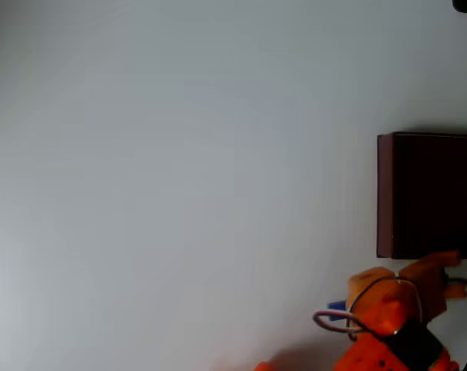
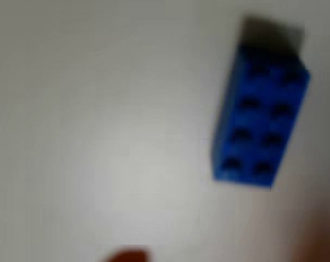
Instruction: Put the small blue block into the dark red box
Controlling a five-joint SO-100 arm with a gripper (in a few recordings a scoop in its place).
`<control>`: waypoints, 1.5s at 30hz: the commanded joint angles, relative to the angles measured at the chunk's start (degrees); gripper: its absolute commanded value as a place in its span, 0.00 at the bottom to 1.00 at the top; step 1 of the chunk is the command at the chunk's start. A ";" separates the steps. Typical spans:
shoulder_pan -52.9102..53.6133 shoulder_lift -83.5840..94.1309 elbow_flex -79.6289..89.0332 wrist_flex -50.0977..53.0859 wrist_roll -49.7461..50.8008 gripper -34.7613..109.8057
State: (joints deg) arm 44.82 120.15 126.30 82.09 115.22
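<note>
Blue block (image 2: 260, 117) on table beside orange gripper (image 1: 438, 270); jaw state unclear.

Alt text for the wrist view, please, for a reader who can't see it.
Blurred close-up of the small blue block, a studded brick with two rows of four studs, lying on the plain white table at the right of the picture, its long side running nearly top to bottom. A dark shadow sits at its top end.

One small blue block (image 2: 260, 120), one dark red box (image 1: 428, 195), one orange arm (image 1: 392, 325).
</note>
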 commanded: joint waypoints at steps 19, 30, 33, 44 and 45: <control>0.44 10.37 13.80 -6.77 10.90 0.38; -0.62 6.50 13.18 -9.32 11.60 0.37; -0.79 5.36 13.18 -10.11 11.87 0.37; -0.09 1.49 15.29 -15.56 11.25 0.37; 0.18 1.14 15.29 -15.73 10.99 0.37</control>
State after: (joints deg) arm 44.12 121.11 141.59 66.01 126.47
